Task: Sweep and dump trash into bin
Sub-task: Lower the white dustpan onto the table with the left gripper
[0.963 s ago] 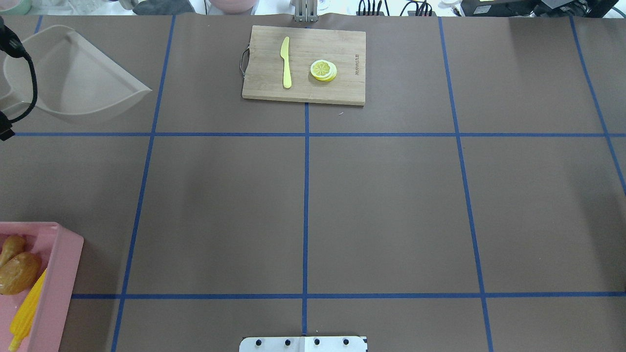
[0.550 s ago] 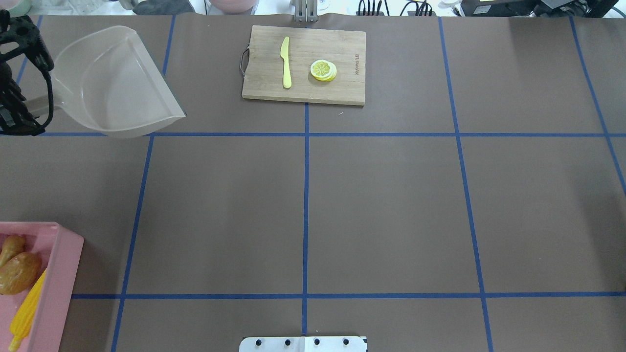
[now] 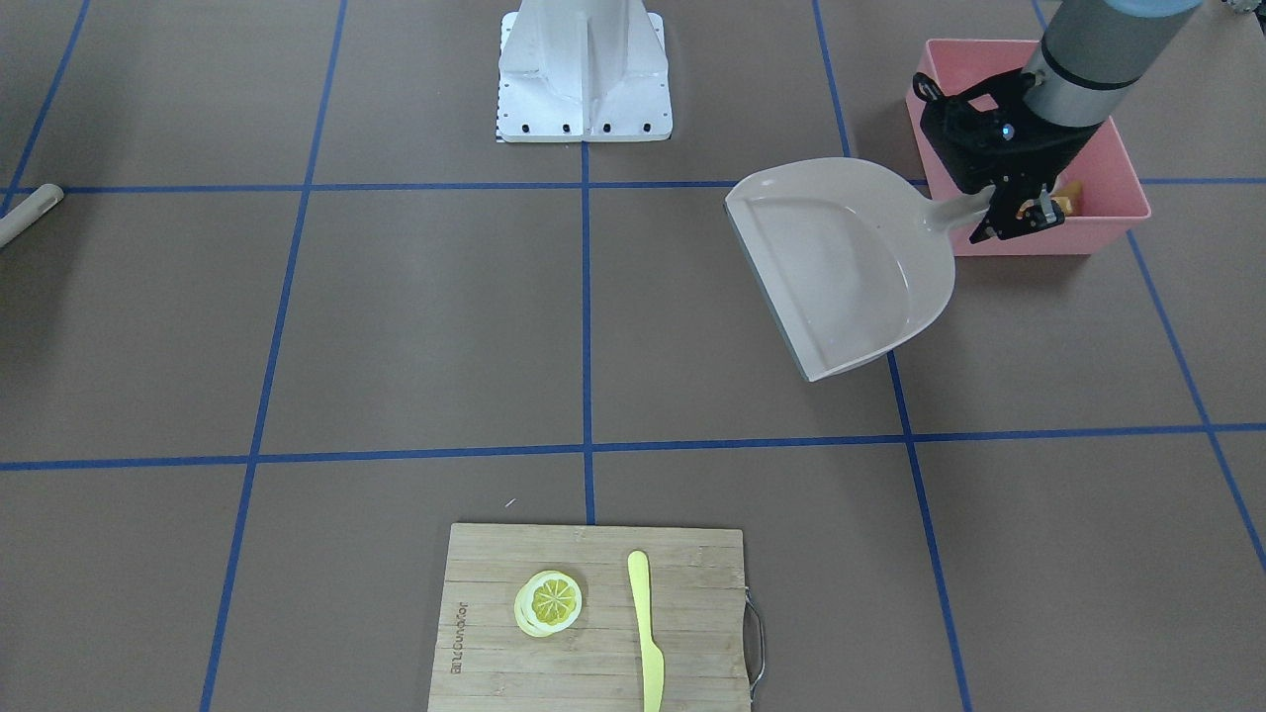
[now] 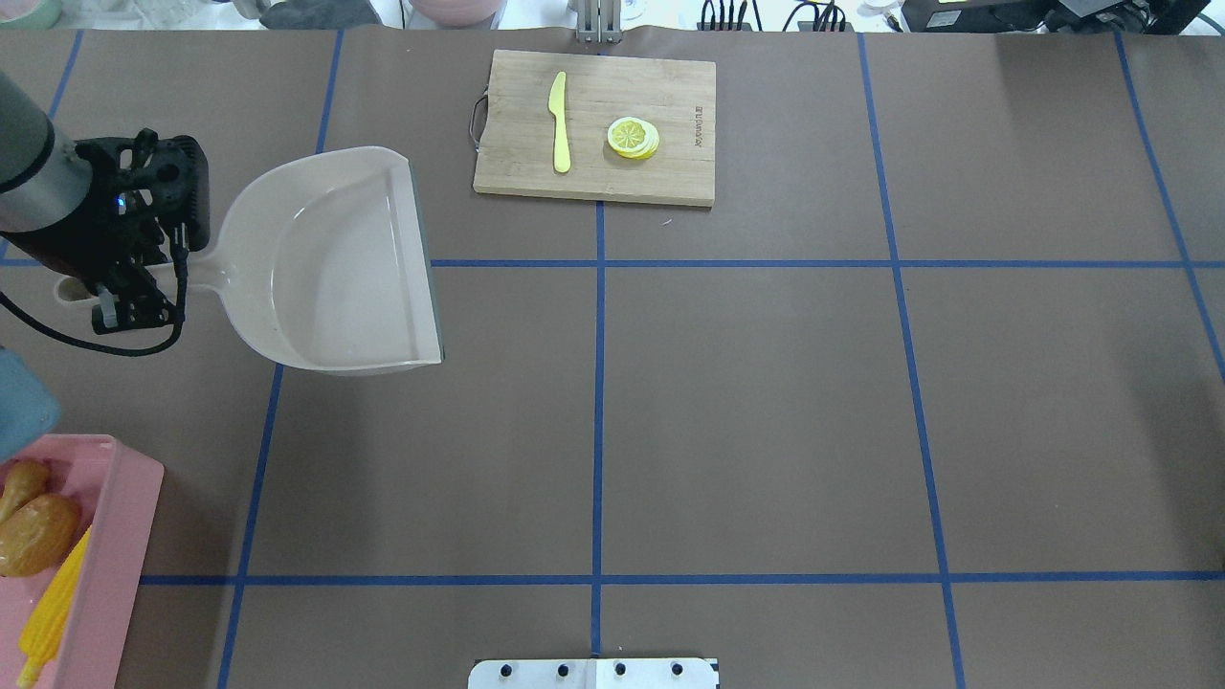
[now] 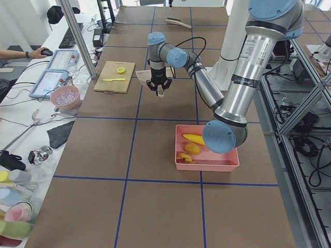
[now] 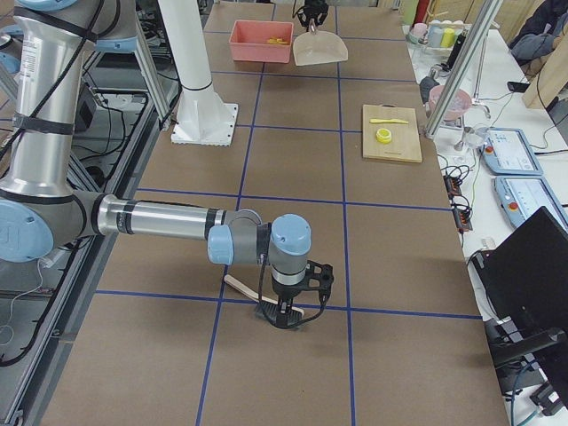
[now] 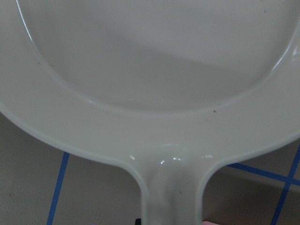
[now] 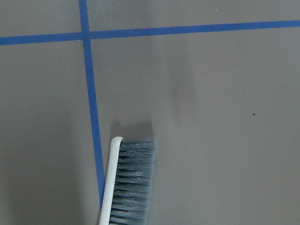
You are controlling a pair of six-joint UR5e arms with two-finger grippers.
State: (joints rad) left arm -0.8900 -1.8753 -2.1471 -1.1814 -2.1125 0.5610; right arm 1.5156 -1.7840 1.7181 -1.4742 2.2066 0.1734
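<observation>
- Dustpan [image 4: 335, 268], empty, swung inward and levelled since a second ago, handle pinched by left gripper [image 4: 129, 290]
- Trash [image 4: 33, 534] seen in bin [image 4: 120, 536]; dumping judged done
- Right gripper [image 6: 288, 311] fingers: open

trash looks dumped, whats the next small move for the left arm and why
Probably lower the dustpan onto the table and let go: its tray is empty, the left tool grips its handle, and the corn, potato and ginger already lie in the pink bin.
</observation>
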